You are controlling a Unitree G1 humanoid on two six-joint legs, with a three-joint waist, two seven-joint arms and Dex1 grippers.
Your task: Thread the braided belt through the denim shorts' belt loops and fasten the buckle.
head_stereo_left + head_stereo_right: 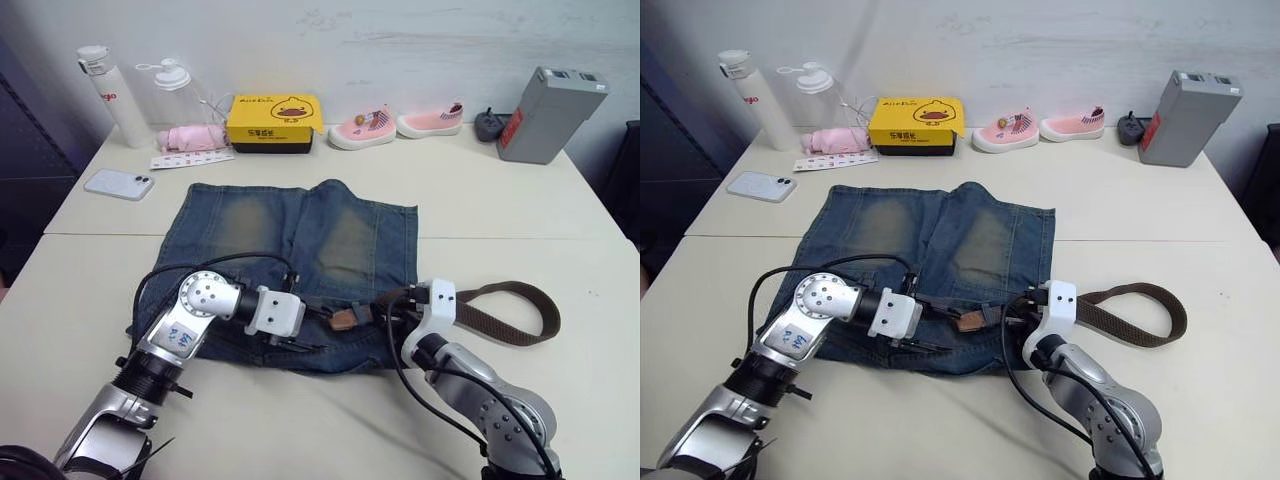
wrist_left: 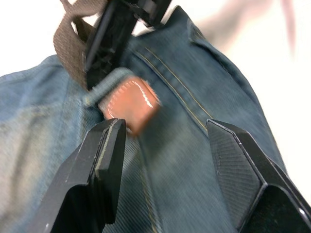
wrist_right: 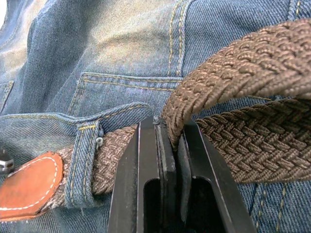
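Note:
The denim shorts (image 1: 300, 240) lie flat on the table with the waistband nearest me. The braided belt (image 1: 500, 327) curls in a loop on the table to their right. Its brown leather tip (image 3: 26, 187) has passed through one belt loop (image 3: 85, 160) on the waistband. My right gripper (image 3: 167, 131) is shut on the belt just behind that loop. My left gripper (image 2: 164, 128) is open over the waistband, with the leather tip (image 2: 129, 104) just ahead of its fingers. The buckle is hidden.
Along the table's far edge stand two bottles (image 1: 112, 97), a pink cloth (image 1: 192, 138), a yellow box (image 1: 274, 122), two pink shoes (image 1: 362, 128) and a grey box (image 1: 550, 113). A phone (image 1: 118, 184) lies at the far left.

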